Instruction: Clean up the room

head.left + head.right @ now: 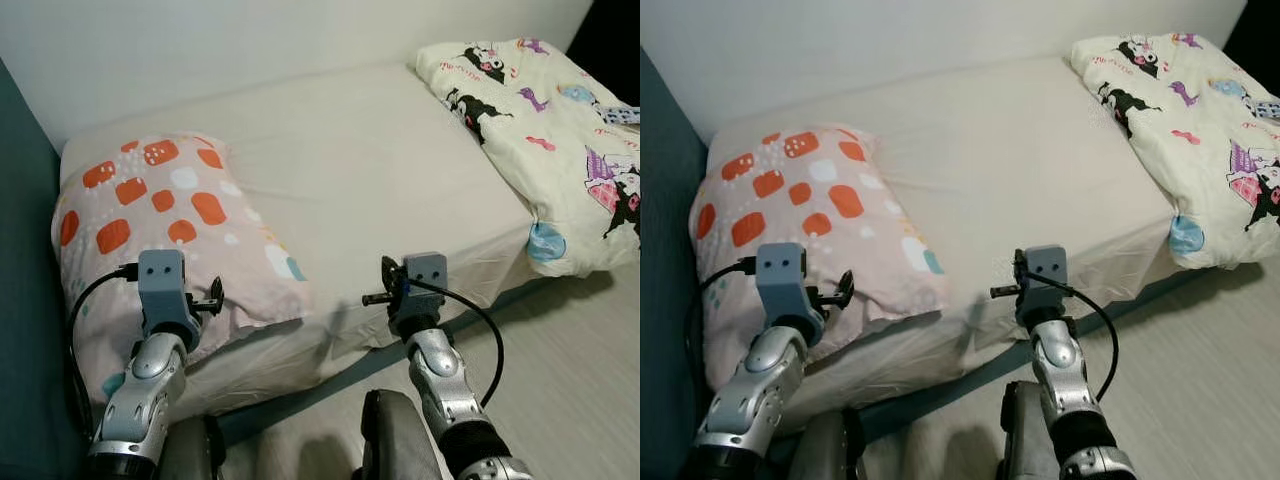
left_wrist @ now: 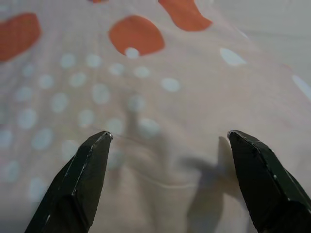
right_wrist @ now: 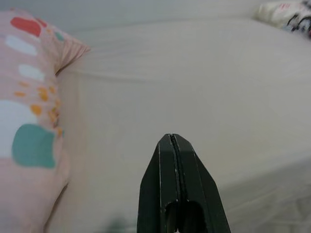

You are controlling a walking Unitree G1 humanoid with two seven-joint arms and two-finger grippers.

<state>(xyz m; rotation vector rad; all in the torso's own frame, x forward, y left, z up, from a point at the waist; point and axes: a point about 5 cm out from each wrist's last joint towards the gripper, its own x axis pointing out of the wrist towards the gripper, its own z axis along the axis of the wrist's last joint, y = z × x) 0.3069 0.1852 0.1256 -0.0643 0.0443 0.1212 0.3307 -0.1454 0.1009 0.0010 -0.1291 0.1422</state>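
Note:
A pink pillow (image 1: 170, 220) with orange and pale blue patches lies at the left end of the bed (image 1: 380, 160). My left gripper (image 2: 167, 136) is open just above the pillow's near edge, fingers spread over the fabric with nothing between them. My left arm (image 1: 160, 300) reaches over that near corner. My right gripper (image 3: 172, 138) is shut on nothing and hovers by the bed's front edge, right of the pillow (image 3: 29, 126). My right arm (image 1: 420, 295) is raised beside the mattress edge. A cream quilt (image 1: 560, 130) with cartoon prints is bunched at the bed's right end.
A white wall (image 1: 250, 40) runs behind the bed. A dark teal panel (image 1: 20, 300) stands close on the left of the pillow. Pale wood floor (image 1: 580, 380) lies in front of the bed and to the right. The quilt hangs over the bed's front right corner.

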